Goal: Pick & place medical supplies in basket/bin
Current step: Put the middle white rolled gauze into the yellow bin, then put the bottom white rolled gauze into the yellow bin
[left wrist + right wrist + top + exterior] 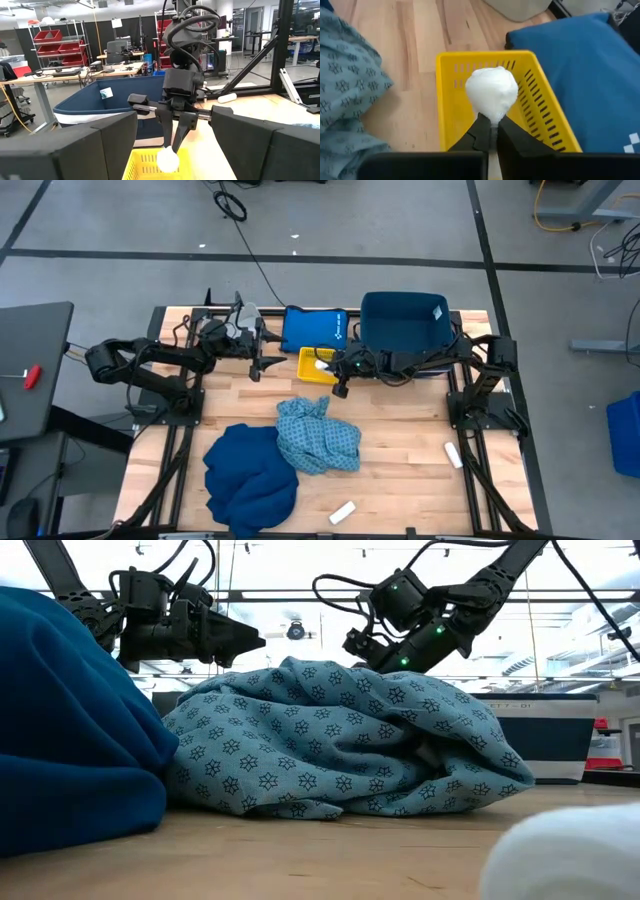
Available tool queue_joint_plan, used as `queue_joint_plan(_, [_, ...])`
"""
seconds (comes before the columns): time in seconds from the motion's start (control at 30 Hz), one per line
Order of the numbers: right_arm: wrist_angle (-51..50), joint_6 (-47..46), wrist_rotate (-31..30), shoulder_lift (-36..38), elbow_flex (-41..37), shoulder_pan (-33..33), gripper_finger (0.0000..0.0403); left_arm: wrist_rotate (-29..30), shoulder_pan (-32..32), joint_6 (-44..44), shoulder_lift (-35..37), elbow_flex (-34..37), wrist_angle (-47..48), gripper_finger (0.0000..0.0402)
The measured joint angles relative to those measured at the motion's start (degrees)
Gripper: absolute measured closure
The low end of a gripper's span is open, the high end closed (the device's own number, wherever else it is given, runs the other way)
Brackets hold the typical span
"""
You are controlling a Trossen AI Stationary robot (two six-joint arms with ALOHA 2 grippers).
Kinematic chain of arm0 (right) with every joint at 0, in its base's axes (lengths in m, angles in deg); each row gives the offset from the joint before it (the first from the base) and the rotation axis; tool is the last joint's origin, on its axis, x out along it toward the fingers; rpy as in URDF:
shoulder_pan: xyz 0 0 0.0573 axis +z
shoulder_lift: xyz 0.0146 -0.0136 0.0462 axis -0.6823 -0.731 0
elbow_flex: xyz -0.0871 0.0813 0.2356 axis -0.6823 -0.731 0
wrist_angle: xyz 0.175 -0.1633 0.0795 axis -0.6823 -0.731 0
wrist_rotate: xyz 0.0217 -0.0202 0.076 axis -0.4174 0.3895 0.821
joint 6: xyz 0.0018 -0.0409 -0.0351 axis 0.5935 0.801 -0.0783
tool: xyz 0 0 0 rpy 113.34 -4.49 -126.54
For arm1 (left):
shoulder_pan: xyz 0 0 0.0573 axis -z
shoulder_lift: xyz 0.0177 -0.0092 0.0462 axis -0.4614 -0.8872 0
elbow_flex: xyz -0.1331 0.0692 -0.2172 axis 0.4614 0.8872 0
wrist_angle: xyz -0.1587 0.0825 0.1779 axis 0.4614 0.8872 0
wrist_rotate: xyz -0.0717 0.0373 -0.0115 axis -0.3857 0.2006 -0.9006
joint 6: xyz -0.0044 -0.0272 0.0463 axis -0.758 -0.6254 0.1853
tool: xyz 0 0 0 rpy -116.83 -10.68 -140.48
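My right gripper (491, 122) is shut on a white roll (491, 92) over the yellow basket (540, 107), which stands on the table between the flat blue pouch (313, 328) and the cloths. The left wrist view shows this gripper (170, 147) from the front, pointing down. My left gripper (262, 362) is open and empty, just left of the basket. The patterned light-blue cloth (318, 435) lies crumpled mid-table, its left edge on the dark-blue cloth (250, 470). Two more white rolls (453, 454) (342, 512) lie on the table. My right gripper pinches the white roll by its upper end (491, 116) between its two fingertips (179, 135). The fingers come from above, pointing down at a slant. The roll hangs below them over the basket's inside (150, 162); whether it touches the basket floor cannot be told.
A dark-blue bin (405, 325) stands at the far right of the table, behind the right arm. The flat blue pouch lies beside it at the far edge. Bare wood shows right of the cloths (410, 450). Shelves and desks fill the room beyond.
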State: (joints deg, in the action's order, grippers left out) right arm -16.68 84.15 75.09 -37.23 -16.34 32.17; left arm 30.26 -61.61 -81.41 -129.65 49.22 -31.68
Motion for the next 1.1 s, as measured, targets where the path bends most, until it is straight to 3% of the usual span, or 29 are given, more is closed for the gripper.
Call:
queue_joint_plan(0.83, [-1.0,3.7,-0.7,0.0,0.0,1.0,0.0163,0.0,0.0,0.2,0.0,0.0,0.9,0.0143])
queue_joint_plan(1.1, [-5.1,7.5,-0.9,0.0,2.8,4.9,0.0149,0.0,0.0,0.8,0.0,0.0,0.9,0.0143])
